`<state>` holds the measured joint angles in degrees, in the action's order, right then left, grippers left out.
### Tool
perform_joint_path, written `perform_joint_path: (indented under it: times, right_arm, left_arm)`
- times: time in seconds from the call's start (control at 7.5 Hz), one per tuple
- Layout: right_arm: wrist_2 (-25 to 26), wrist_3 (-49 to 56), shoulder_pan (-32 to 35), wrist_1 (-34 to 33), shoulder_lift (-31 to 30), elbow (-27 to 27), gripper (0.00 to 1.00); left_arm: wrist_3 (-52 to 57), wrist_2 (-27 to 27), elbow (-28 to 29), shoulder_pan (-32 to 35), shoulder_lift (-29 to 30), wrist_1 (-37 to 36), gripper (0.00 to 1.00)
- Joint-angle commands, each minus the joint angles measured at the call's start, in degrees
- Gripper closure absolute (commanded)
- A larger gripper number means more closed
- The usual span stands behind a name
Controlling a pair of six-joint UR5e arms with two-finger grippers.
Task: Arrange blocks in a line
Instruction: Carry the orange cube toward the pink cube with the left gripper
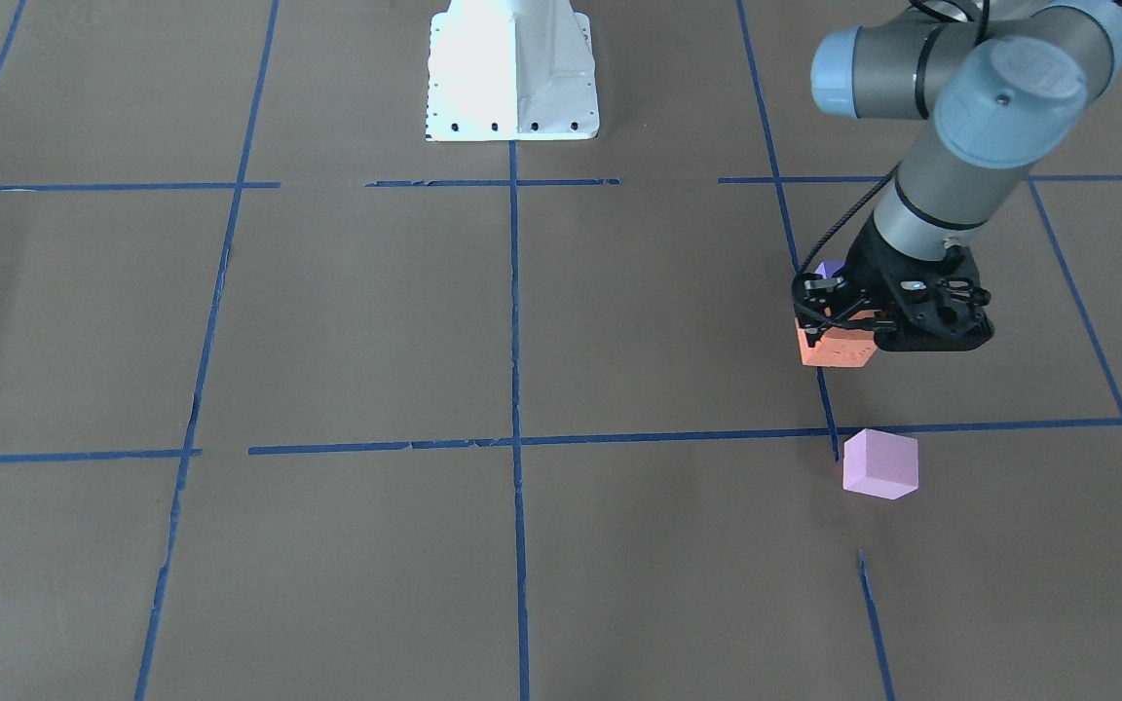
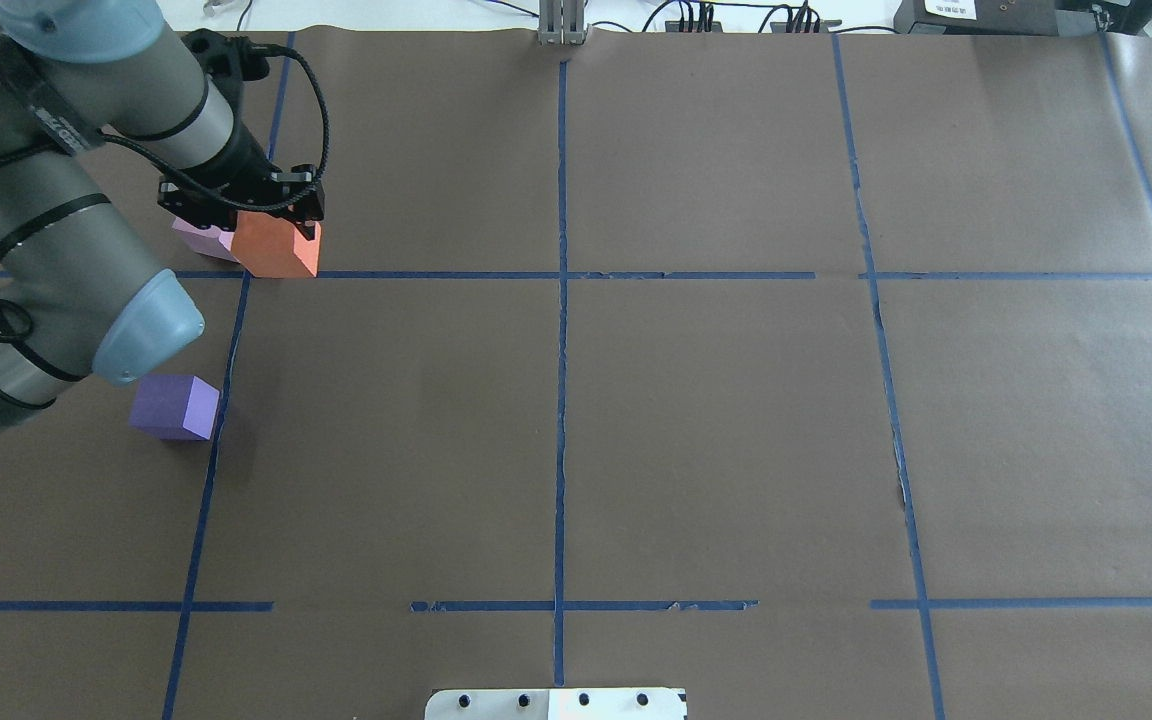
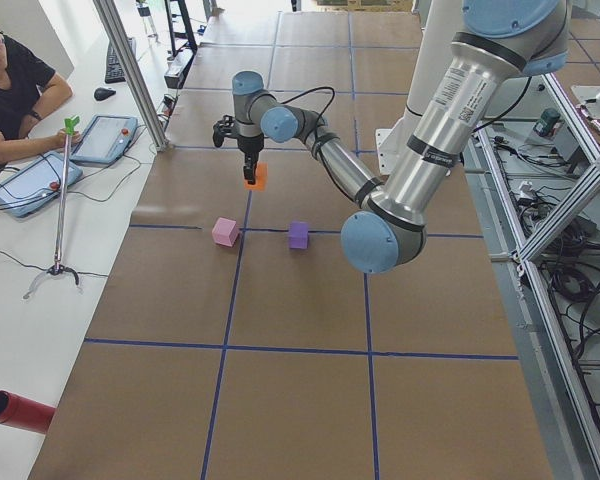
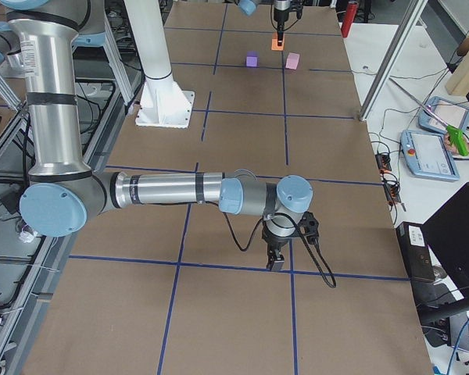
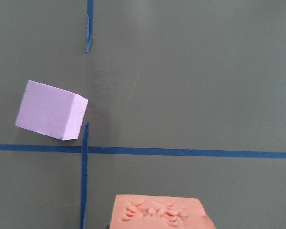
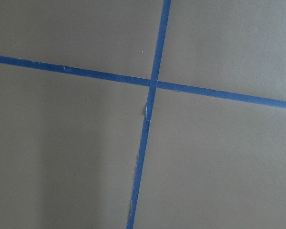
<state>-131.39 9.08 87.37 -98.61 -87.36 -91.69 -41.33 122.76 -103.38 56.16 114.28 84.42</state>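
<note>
My left gripper [image 1: 839,326] is shut on the orange block [image 1: 839,349] and holds it above the table, as the overhead view [image 2: 276,245] also shows. The pale pink-lilac block [image 1: 879,464] lies on the table near a tape crossing; in the left wrist view it [image 5: 51,117] sits up and left of the orange block [image 5: 159,213]. The violet-blue block [image 2: 174,407] lies on the robot's side of them, partly hidden behind the gripper in the front view [image 1: 826,270]. My right gripper [image 4: 277,262] hovers low over the table far from the blocks; I cannot tell if it is open.
The white robot base [image 1: 512,73] stands at the table's near middle edge. Blue tape lines [image 2: 561,400] form a grid on the brown paper. An operator [image 3: 10,90] sits at the far side beside tablets. A red cylinder [image 3: 15,412] lies off the table.
</note>
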Motion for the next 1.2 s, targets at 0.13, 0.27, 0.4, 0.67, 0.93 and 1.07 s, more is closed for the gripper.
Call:
perform_joint_path:
  times: [0.13, 0.27, 0.4, 0.67, 0.93, 1.07]
  right_arm:
    - [0.0, 0.06, 0.0, 0.0, 0.0, -0.07, 0.0]
    - [0.0, 0.06, 0.0, 0.0, 0.0, 0.01, 0.0]
    - [0.0, -0.03, 0.0, 0.0, 0.0, 0.02, 0.0]
    - [0.0, 0.06, 0.0, 0.0, 0.0, 0.02, 0.0]
    - [0.0, 0.06, 0.0, 0.0, 0.0, 0.01, 0.0]
    - [0.0, -0.03, 0.0, 0.0, 0.0, 0.02, 0.0]
  left_arm:
    - [6.09, 5.03, 6.66, 3.43, -8.47, 10.99, 1.0]
    - [3.21, 5.03, 10.97, 3.26, -7.77, 15.9, 1.0]
    - [-0.29, 5.03, 15.53, 3.08, -6.63, 21.86, 1.0]
    - [-3.4, 4.69, 19.09, 0.37, -4.16, 24.56, 1.0]
    - [-4.37, 4.51, 18.75, -1.84, -4.16, 24.65, 1.0]
    - [-5.16, 4.51, 18.83, -2.19, -4.16, 24.65, 1.0]
